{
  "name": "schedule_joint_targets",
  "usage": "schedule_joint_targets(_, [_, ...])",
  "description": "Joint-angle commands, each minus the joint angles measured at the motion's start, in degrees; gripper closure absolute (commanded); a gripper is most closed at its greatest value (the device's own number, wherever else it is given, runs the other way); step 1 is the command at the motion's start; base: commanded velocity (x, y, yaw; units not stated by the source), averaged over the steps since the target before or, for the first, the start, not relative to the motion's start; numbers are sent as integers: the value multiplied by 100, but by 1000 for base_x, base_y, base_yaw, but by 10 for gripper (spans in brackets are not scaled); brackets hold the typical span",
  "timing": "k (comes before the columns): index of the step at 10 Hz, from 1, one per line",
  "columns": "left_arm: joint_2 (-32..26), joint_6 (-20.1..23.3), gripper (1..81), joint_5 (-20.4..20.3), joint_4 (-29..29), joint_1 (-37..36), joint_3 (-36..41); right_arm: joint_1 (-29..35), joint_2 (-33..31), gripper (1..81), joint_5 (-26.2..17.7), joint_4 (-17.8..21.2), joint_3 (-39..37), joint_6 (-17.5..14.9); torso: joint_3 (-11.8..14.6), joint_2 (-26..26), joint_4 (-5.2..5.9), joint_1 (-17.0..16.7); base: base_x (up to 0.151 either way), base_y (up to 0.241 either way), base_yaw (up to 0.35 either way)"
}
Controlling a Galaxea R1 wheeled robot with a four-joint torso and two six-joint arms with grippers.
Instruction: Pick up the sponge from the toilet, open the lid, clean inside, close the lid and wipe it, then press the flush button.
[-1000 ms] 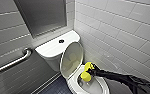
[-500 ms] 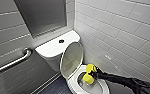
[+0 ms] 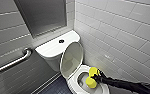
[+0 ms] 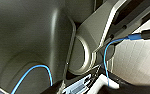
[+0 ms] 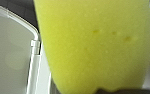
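You get even, diffuse light on the white wall tiles point(image 3: 121, 30); a small glare spot sits beside the lid point(image 3: 71, 58). Tile lines bow near the head view's edges. Left wrist view: dim.

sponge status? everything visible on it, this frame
The sponge is bright yellow, soft-looking foam with rounded edges and a few small pits on its face. The right gripper holds it at its tip, and it bulges as two lobes either side of the grip. It hangs over the open bowl of the toilet, near the rim; contact with the ceramic cannot be told.
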Motion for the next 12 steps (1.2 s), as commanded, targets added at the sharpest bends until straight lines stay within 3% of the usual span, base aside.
schedule_joint_targets(1, [-105,14,10,47,19,177,151,12,-841,811,588,120,936,147,0,0,0,0,0,0,0])
schedule_joint_targets(7, [-27,22,10,47,63,177,134,-848,-2019,811,1687,50,2502,129,0,-2,0,0,0,0,0])
schedule_joint_targets(12, [0,31,10,47,81,177,160,-1913,-2302,811,2400,50,3030,76,2,-4,0,0,0,0,0])
